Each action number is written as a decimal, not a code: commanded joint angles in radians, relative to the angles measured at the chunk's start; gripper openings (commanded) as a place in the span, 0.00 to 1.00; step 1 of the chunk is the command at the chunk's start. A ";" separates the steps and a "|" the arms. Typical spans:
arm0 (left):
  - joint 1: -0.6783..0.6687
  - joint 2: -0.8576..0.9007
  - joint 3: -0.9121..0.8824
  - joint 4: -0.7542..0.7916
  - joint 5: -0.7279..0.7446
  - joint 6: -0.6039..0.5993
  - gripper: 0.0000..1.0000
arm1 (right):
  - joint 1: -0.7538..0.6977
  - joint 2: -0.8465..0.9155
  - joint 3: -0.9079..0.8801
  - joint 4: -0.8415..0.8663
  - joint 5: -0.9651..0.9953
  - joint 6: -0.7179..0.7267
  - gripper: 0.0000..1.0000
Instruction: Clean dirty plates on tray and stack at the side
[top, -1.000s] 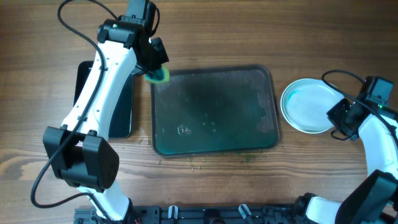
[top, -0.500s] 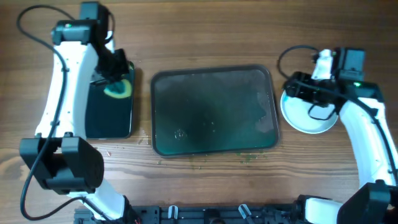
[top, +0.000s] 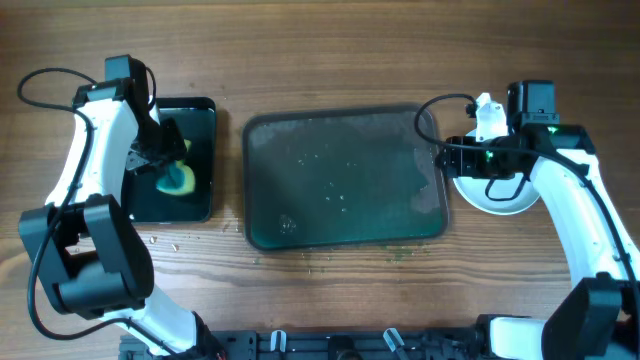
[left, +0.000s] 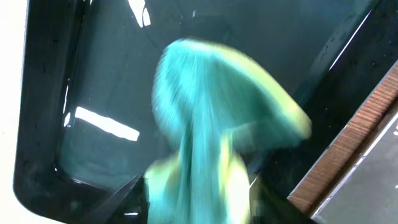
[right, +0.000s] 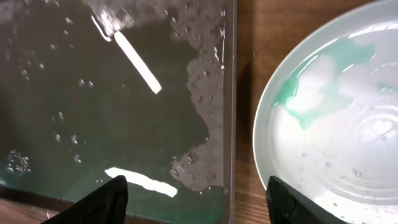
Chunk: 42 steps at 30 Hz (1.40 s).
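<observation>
Left gripper (top: 163, 166): releasing green sponge (top: 178, 180), now moved from the tray (top: 340, 150) to the small black tray (top: 200, 115).
Right gripper (right: 202, 200): spread, empty, newly arrived between the tray and the plates (top: 500, 192).
Plates: stacked on table (top: 320, 60), right of the tray.
Judgement: cleaning looks unfinished.

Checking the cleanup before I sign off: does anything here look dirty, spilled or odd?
The top plate right of the tray has a green smear on its face, so it looks unclean. A foamy patch and droplets sit by the tray's right edge, and green specks lie on the table along its near edge.
</observation>
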 joint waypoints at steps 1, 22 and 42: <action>0.009 -0.014 0.000 0.003 -0.012 0.027 0.73 | 0.007 0.041 -0.006 -0.026 -0.033 -0.055 0.71; -0.060 -0.318 0.168 -0.111 0.265 0.115 1.00 | 0.008 -0.259 0.083 -0.038 -0.066 0.014 0.99; -0.060 -0.315 0.168 -0.111 0.265 0.115 1.00 | 0.010 -0.671 0.080 -0.025 0.026 0.004 1.00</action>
